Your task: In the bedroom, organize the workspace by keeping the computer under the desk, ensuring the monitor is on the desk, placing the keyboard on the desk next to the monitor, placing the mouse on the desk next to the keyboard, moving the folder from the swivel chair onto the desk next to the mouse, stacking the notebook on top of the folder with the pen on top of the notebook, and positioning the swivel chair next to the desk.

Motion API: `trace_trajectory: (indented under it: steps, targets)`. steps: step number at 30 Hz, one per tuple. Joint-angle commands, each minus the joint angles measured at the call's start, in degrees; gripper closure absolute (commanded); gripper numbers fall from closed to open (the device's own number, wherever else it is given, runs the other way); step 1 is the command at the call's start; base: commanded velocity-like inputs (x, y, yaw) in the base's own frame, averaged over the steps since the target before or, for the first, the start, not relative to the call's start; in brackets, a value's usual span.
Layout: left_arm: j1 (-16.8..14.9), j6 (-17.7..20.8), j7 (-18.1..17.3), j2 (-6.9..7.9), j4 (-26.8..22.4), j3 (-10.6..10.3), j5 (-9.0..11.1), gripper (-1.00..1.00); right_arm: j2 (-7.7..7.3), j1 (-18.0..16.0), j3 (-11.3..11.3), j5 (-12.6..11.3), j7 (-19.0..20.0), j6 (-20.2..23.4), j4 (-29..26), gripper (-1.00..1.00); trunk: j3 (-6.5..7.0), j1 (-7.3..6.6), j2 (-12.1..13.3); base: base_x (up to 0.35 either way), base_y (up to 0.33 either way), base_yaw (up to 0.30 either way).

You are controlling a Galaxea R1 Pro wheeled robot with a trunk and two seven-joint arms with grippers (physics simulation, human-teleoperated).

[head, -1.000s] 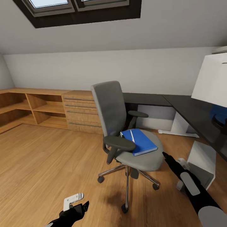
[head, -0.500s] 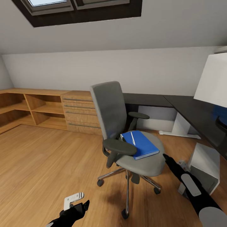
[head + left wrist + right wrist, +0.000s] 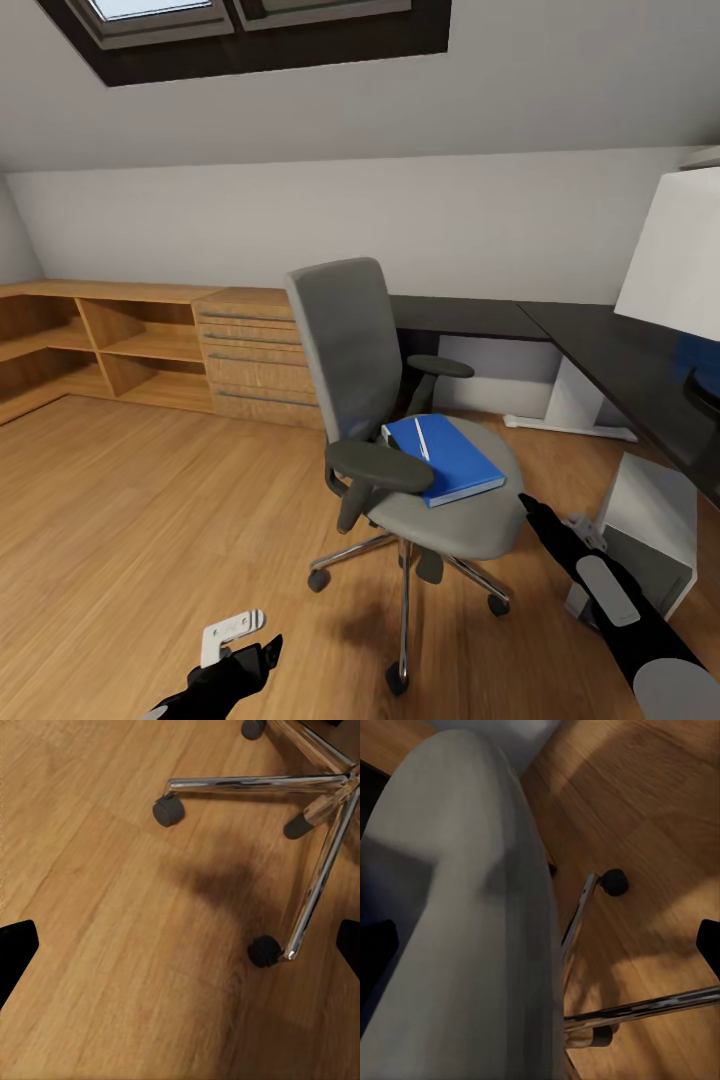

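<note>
One blue folder (image 3: 444,458) lies flat on the seat of the grey swivel chair (image 3: 400,430), with a thin white pen (image 3: 421,437) resting on its top face; whether a notebook lies between them cannot be told. The chair stands on the wooden floor (image 3: 150,520) in the middle of the room, its back toward the left and its chrome star base (image 3: 315,832) with black casters showing below. To the right of the chair runs the dark table (image 3: 600,350), reaching along the far wall and down the right side, with a white box-like shape (image 3: 675,255) on it at the right edge. Under that table, near the right, sits a white computer case (image 3: 645,520). The right tool (image 3: 530,508) is held just beside the near right rim of the seat, not touching the folder; its fingertips sit wide apart at the edges of the right wrist view. The left tool (image 3: 250,655) hangs low over the floor near the chair's base, its jaws also wide and holding nothing. Along the far left wall stand wooden shelves (image 3: 110,340) and drawers (image 3: 255,350).
</note>
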Motion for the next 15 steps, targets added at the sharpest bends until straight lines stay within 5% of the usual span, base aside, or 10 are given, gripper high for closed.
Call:
trace_trajectory:
  steps: [1, 9, 15]
  targets:
    - [0.0, 0.2, 0.5, 0.0, -0.1, -0.1, 0.6, -1.0, 0.01, 0.0, -0.2, -0.3, 0.1, 0.3, 0.0, -1.0, -0.05, -0.01, 0.0, 0.0, 0.0, 0.0]
    - [0.0, 0.3, 0.5, -0.04, -0.2, -0.2, 0.7, -1.0, 0.01, 0.0, -0.2, -0.3, 0.1, 0.3, 0.0, -1.0, -0.05, -0.01, 0.0, 0.0, 0.0, 0.0]
    - [0.0, 0.3, 0.5, -0.13, -0.2, -0.2, 0.8, -1.0, 0.01, 0.0, -0.2, -0.3, 0.1, 0.3, 0.0, -1.0, -1.37, 0.15, -0.1, 0.0, 0.0, 0.0]
